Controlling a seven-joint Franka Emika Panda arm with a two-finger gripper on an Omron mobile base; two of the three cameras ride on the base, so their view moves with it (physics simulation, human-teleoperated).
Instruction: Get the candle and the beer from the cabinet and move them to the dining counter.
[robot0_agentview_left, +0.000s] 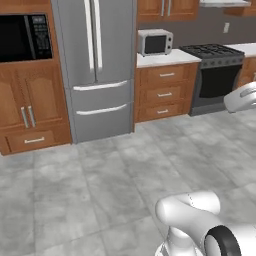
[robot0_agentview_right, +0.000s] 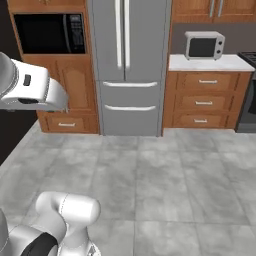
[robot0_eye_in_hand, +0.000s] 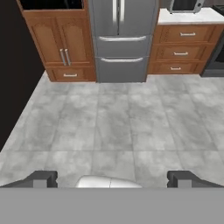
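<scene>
Even, bright rendered light w/ no hard shadows; pics low-res, slightly soft throughout.

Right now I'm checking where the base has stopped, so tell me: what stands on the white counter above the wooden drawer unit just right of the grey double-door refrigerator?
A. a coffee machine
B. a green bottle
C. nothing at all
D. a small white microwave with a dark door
D: the small white microwave with a dark door sits on the white counter, over the wooden drawer unit beside the grey double-door refrigerator.
</scene>
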